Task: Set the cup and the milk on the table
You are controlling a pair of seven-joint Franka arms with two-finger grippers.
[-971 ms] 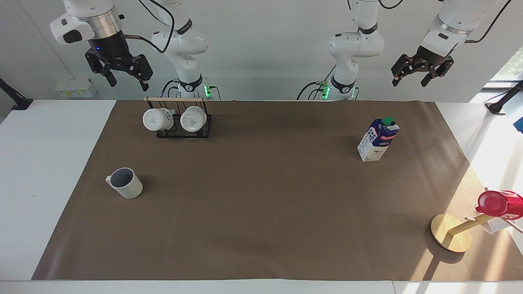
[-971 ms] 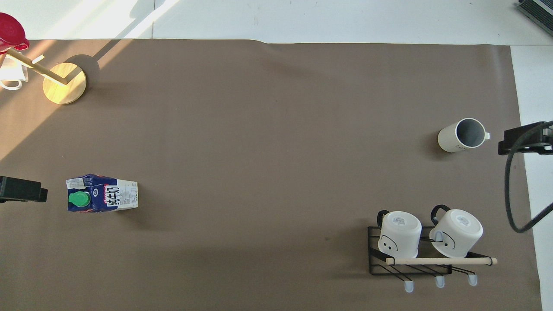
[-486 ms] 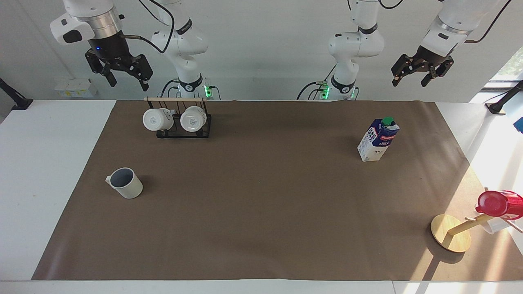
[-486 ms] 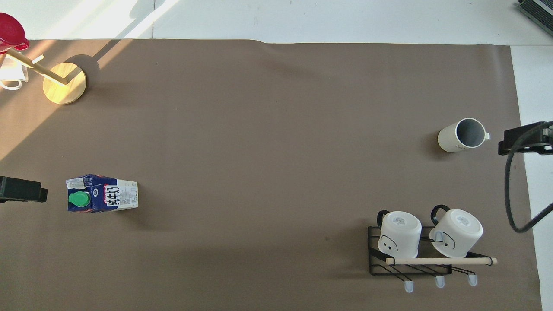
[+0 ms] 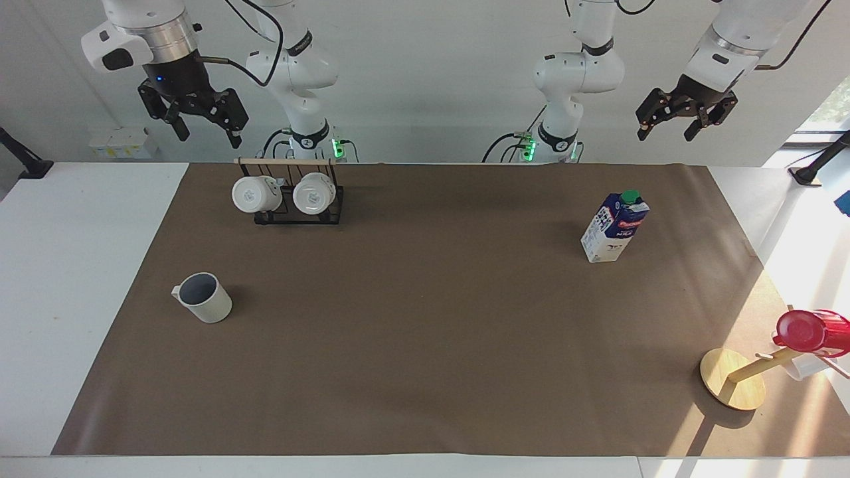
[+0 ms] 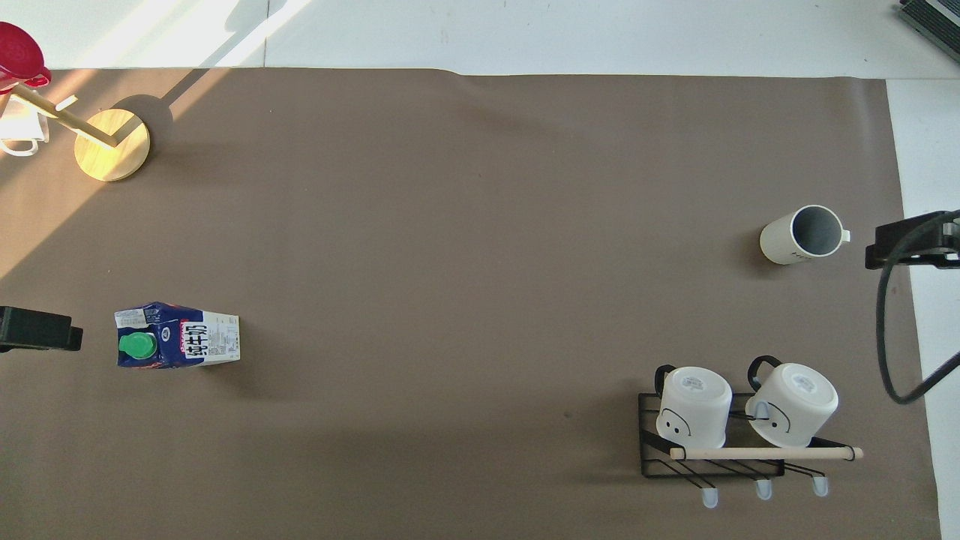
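The off-white cup [image 5: 204, 297] stands upright on the brown mat of the table [image 5: 425, 345], toward the right arm's end; it also shows in the overhead view [image 6: 801, 234]. The blue-and-white milk carton [image 5: 614, 228] with its green cap stands upright on the mat toward the left arm's end, and shows in the overhead view too [image 6: 176, 335]. My right gripper [image 5: 207, 131] hangs high, open and empty, over the table's edge beside the cup [image 6: 911, 241]. My left gripper [image 5: 666, 131] hangs high, open and empty, over the mat's end beside the milk [image 6: 37, 328].
A black rack [image 5: 299, 214] with two white mugs stands near the robots, nearer to them than the cup. A wooden stand [image 5: 732, 378] carrying a red cup [image 5: 807, 330] is at the left arm's end, farther from the robots than the milk.
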